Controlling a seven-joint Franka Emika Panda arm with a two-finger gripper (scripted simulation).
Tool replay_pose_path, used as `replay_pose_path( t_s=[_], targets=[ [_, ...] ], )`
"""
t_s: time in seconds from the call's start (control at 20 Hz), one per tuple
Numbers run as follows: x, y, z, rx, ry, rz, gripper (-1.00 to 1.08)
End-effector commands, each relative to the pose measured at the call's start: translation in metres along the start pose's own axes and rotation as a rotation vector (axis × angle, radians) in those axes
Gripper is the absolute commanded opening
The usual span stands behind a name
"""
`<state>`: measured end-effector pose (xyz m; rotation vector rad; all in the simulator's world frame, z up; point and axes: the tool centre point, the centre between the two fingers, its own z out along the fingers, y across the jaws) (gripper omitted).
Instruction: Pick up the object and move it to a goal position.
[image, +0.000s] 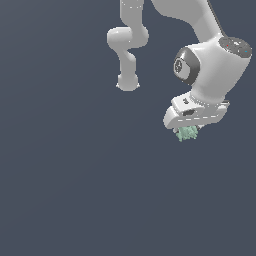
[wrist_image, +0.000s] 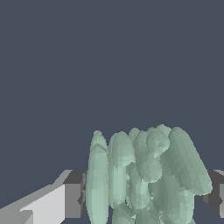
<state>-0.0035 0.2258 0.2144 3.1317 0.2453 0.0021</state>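
Fingers (wrist_image: 72, 200) closed in on the object (wrist_image: 144, 179): a dark pad sits against each flank of the ribbed mint-green block in the wrist view, so it reads as gripped, not loose. Exterior view: the block (image: 187, 133) pokes out just under the white gripper (image: 189, 131), toward that view's right. Whether it is off the worktop (image: 75, 190) cannot be told; no shadow shows. Judgement: grasp done, carry to goal left. No goal marker visible.
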Motion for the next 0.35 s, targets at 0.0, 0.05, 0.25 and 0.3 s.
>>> replay_pose_path(
  t_s=[0.0,0.05,0.25,0.3],
  targets=[
    [-0.0008,-0.0117,-0.0096,0.000,-0.001,0.003,-1.00],
    [-0.0007,-0.0149,-0.0121,0.000,-0.001,0.003,-1.00],
    [0.0004,-0.0200,-0.0159,0.000,-0.001,0.003,-1.00],
    [0.0005,-0.0200,-0.0159,0.000,-0.001,0.003,-1.00]
  ],
)
